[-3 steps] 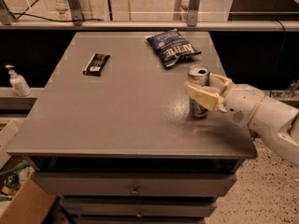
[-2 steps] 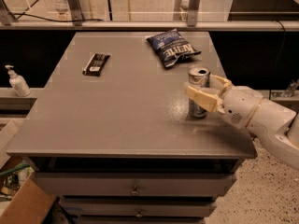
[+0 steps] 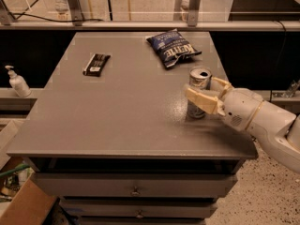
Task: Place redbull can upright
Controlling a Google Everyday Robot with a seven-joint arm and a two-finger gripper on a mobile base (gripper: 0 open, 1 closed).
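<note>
The redbull can (image 3: 198, 78) is a slim silver can with an open pull-tab top. It stands upright on the grey table (image 3: 126, 111) near the right edge. My gripper (image 3: 209, 92) reaches in from the right at the can's mid-height. One cream fingertip (image 3: 200, 100) crosses the front of the can, and the other (image 3: 221, 84) lies against its far right side. The fingers are opening around the can. The can's base rests on the table top.
A dark blue crinkled chip bag (image 3: 172, 47) lies at the back of the table. A black snack bar (image 3: 96, 63) lies at the back left. A hand-soap pump bottle (image 3: 17, 81) stands on a ledge to the left. Drawers (image 3: 135, 190) are below the table top.
</note>
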